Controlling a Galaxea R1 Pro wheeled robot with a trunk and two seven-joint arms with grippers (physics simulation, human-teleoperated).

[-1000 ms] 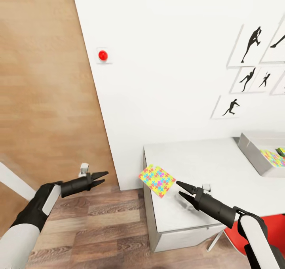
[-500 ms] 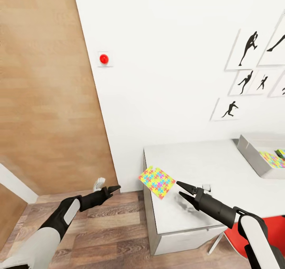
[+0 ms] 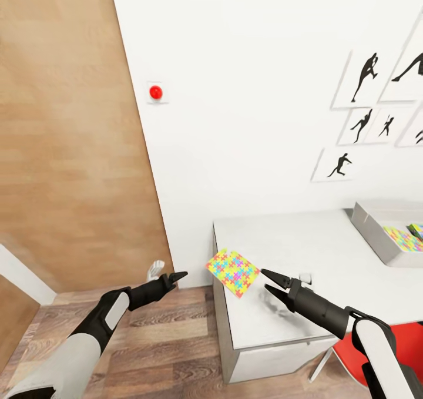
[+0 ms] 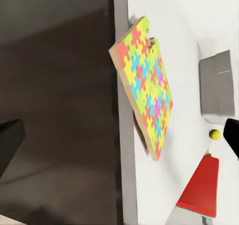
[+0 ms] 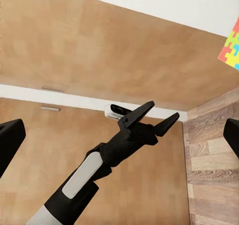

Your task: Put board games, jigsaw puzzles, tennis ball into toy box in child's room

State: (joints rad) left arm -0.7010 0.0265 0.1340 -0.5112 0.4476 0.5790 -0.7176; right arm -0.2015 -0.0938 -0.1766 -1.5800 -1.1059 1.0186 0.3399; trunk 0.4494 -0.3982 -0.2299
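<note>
Jigsaw colour marks the near corner of the long pale grey-white table [image 3: 305, 246]: a flat square puzzle sheet of yellow, pink, blue and green interlocking pieces [image 3: 232, 270] sits there tilted, one corner jutting past the table's end edge over the wood-plank floor [image 3: 158, 340]. In the left wrist view the sheet [image 4: 144, 85] shows its thin brown edge lifted off the top, so it looks propped or half slid off rather than lying flat; that overhang is probably what makes it graspable by its rim.

The right gripper [image 3: 267, 281] points at the sheet from the table side, its black fingers parted wide, tips just beside the sheet and holding nothing. The left gripper [image 3: 175, 278] comes from the floor side, beyond the table's end; in the right wrist view its fingers [image 5: 152, 115] stand wide apart and empty. The two seem set to take the sheet from opposite edges.

The shallow light-grey toy box [image 3: 376, 237] stands well apart toward the far right of the table, near the white wall with black silhouette pictures [image 3: 352, 123], with another multicoloured puzzle sheet [image 3: 402, 238] already inside. The tabletop between is bare, giving open passage. A small yellow-green tennis ball [image 4: 214, 134] lies beside the box, and a red chair seat [image 3: 405, 334] sits by the table's near side.
</note>
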